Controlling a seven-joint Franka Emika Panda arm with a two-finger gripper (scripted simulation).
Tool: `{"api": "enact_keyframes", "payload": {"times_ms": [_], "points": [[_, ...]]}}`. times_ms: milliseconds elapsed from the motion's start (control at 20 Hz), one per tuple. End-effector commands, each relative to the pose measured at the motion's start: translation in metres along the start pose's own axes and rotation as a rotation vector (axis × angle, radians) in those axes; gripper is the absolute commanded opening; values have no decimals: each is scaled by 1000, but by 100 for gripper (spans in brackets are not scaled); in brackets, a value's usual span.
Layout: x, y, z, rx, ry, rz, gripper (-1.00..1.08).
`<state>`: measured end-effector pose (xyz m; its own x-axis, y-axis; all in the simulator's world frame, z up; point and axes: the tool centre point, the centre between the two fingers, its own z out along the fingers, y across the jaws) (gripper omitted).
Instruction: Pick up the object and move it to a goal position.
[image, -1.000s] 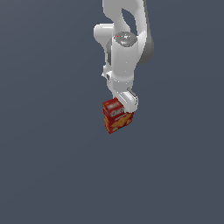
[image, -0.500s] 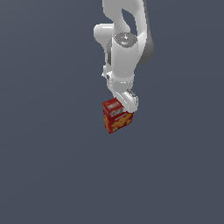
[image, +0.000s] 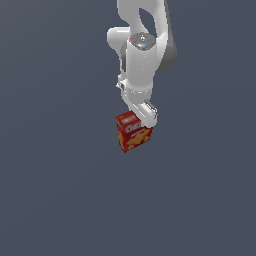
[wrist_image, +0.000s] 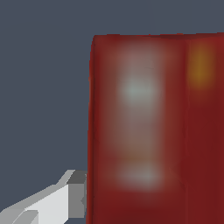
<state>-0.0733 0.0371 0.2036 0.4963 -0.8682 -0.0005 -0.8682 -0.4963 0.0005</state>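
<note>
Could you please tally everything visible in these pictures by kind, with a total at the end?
Red cracker box: 1
White robot arm with pincer: 1
Total: 2

Cracker box (wrist_image: 153, 131) blurred, cut off at wrist frame edge; end effector (image: 145, 116) fingertips hidden.

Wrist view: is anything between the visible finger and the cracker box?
Nothing. In the wrist view the finger meets the side of the cracker box with no visible gap.
</note>
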Motion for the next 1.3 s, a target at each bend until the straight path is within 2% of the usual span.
{"api": "enact_keyframes", "payload": {"times_ms": [0, 300, 950, 1250], "points": [[4, -1, -10, 2, 1, 0, -100], [19, -4, -46, 2, 0, 0, -100], [67, -16, -157, 1, 0, 0, -100], [85, -22, -195, 1, 0, 0, -100]]}}
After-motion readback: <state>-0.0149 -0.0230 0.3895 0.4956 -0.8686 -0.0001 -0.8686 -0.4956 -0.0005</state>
